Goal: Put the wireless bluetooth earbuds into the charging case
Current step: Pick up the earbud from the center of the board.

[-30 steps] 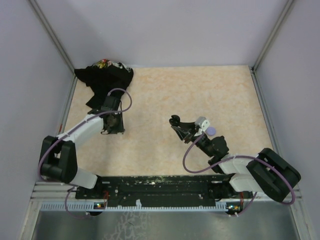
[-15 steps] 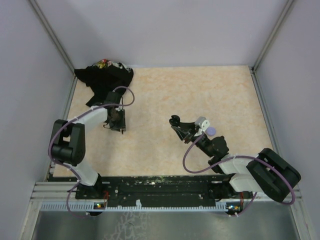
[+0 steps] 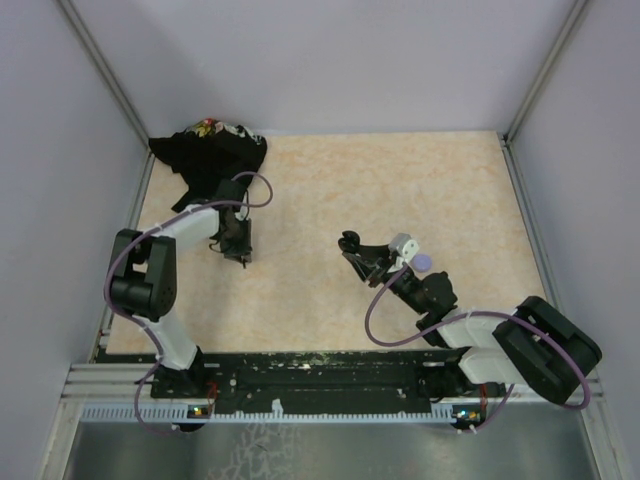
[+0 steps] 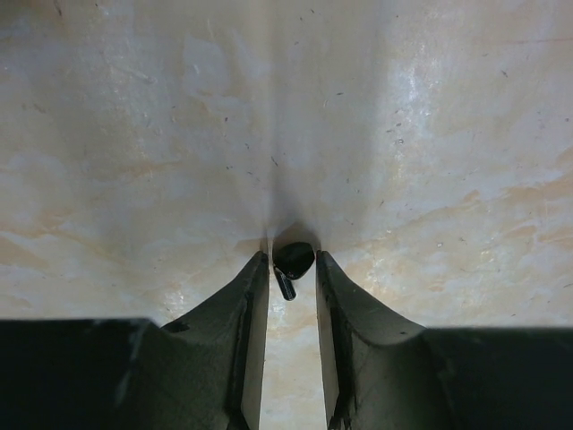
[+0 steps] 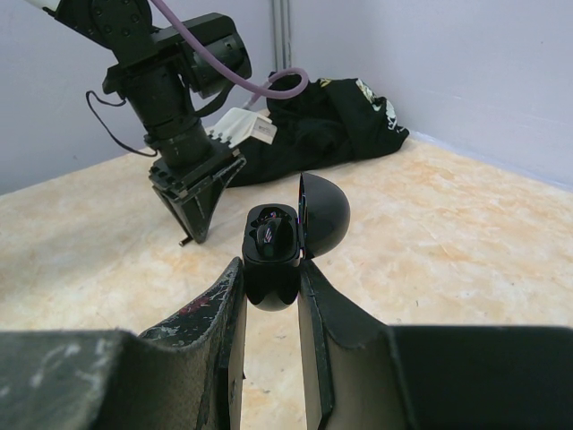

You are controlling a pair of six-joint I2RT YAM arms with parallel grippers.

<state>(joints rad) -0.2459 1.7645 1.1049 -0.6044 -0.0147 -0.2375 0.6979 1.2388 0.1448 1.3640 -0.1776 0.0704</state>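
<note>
Your charging case (image 5: pixel 273 255) sits right of the earbud (image 4: pixel 293 261); the cloth heap (image 3: pixel 208 150) lies behind that earbud.

Glossy plastic against a matt, mottled desk

The black earbud (image 4: pixel 293 260) and open charging case (image 5: pixel 273 251) look like smooth, shiny plastic; the beige desk (image 3: pixel 400 190) looks dull and stone-patterned, and the black garment (image 5: pixel 331 125) is soft cloth.

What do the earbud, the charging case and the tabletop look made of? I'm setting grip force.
Earbud: glossy black, probably hard plastic; it shows highlights. Charging case: the same shiny black shell, likely plastic. Tabletop: smooth beige marbled surface with sheen, perhaps laminate or stone.
</note>
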